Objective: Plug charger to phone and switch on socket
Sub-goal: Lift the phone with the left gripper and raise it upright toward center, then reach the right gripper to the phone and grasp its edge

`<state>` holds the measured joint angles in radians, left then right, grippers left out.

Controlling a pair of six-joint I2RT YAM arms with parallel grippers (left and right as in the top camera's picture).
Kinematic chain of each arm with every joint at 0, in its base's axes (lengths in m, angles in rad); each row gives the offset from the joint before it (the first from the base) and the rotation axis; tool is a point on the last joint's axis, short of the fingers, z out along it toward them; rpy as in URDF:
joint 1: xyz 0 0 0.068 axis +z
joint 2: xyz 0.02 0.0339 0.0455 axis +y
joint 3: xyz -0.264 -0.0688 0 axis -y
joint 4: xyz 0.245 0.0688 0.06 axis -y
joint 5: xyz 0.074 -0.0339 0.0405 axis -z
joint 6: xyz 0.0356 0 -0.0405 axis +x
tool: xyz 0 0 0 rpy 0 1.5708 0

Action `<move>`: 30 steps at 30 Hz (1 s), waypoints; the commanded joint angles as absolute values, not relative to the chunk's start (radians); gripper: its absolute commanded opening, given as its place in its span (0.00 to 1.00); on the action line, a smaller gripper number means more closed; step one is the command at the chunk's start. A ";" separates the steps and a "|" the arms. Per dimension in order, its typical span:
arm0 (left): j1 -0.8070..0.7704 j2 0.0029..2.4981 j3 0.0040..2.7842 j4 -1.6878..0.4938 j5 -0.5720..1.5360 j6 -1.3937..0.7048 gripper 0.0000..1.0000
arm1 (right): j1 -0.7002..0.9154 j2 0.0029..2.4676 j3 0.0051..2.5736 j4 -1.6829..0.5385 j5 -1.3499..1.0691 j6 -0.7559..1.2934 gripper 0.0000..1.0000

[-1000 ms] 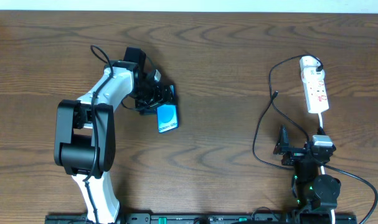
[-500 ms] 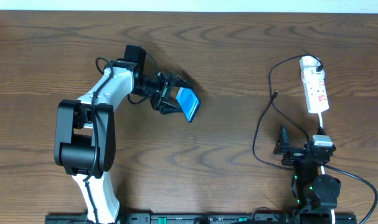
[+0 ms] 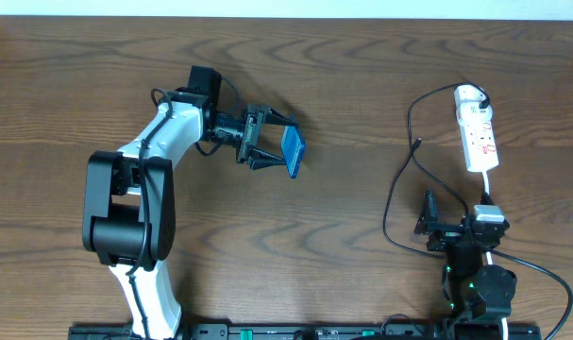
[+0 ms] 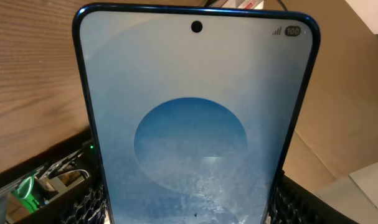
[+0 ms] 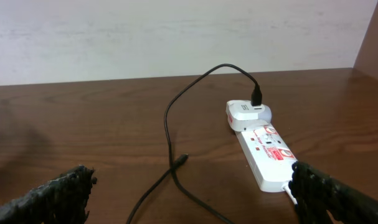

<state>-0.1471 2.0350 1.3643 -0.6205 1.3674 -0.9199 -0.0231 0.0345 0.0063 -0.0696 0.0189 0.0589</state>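
Observation:
My left gripper (image 3: 272, 149) is shut on the phone (image 3: 293, 152) and holds it off the table, tilted on edge, near the table's middle. In the left wrist view the phone's blue screen (image 4: 195, 124) fills the frame, with a finger (image 4: 81, 205) at each side near its bottom. The white socket strip (image 3: 478, 132) lies at the far right, with a white adapter plugged in at its far end. The black charger cable (image 3: 399, 179) loops from there to its tip (image 3: 417, 144), also in the right wrist view (image 5: 181, 160). My right gripper (image 3: 426, 217) is open and empty, short of the cable and strip (image 5: 266, 149).
The strip's white cord (image 3: 491, 189) runs back past the right arm's base. A black cable (image 3: 541, 269) curls at the front right. Bare wooden table (image 3: 352, 208) lies between the arms. A pale wall (image 5: 176, 37) backs the table's far edge.
My left gripper has lifted the phone off the table and swung it to the right, turning it up on edge. The right arm, cable and strip have not moved.

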 commanded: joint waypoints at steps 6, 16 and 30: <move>-0.208 1.965 1.360 -0.261 1.375 -1.270 0.41 | -0.028 0.030 0.006 -0.065 -0.120 0.197 0.99; -0.286 1.965 1.360 -0.074 1.438 -1.390 0.41 | -0.028 0.059 0.218 -0.397 -0.239 0.483 0.99; -0.287 1.965 1.360 -0.073 1.394 -1.393 0.41 | -0.025 0.330 0.430 -0.164 -0.603 0.656 0.95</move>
